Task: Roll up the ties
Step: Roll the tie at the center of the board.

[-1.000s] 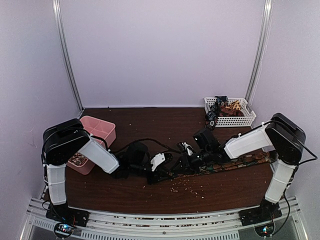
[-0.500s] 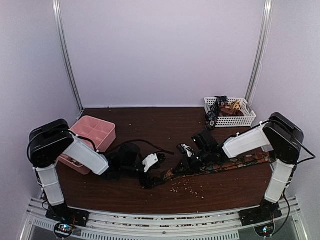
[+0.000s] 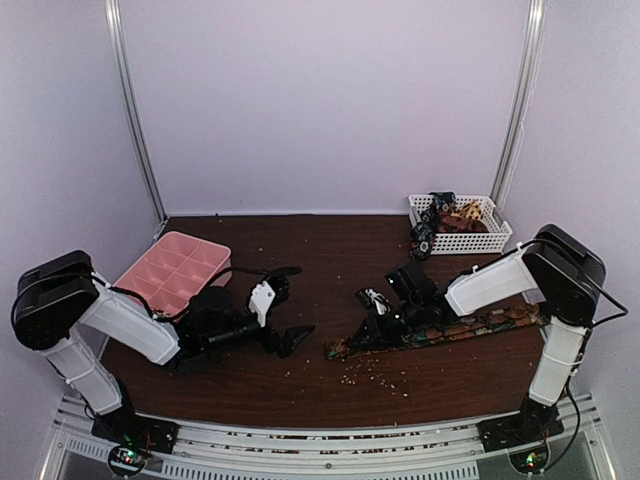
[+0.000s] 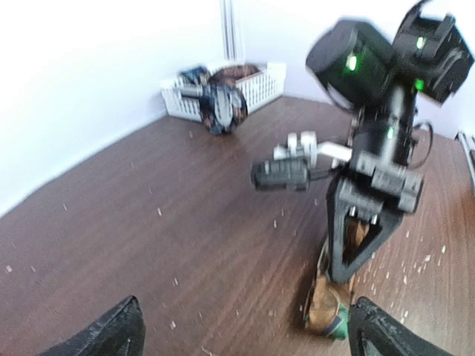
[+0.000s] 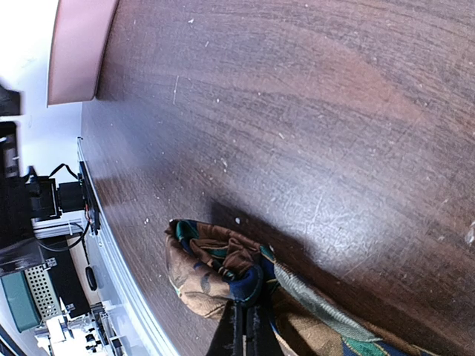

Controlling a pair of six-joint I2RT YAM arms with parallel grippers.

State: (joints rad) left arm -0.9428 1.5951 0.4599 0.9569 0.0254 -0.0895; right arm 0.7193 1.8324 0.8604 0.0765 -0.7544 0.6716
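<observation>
Jaws of the right gripper (image 5: 244, 310) are pinched on the curled left end of the patterned tie (image 5: 215, 271), a soft, light, limp strip probably best held at that fold, stretched flat rightward across the table (image 3: 300, 240), while the left gripper (image 3: 288, 308) gapes empty, well apart to its left.
</observation>
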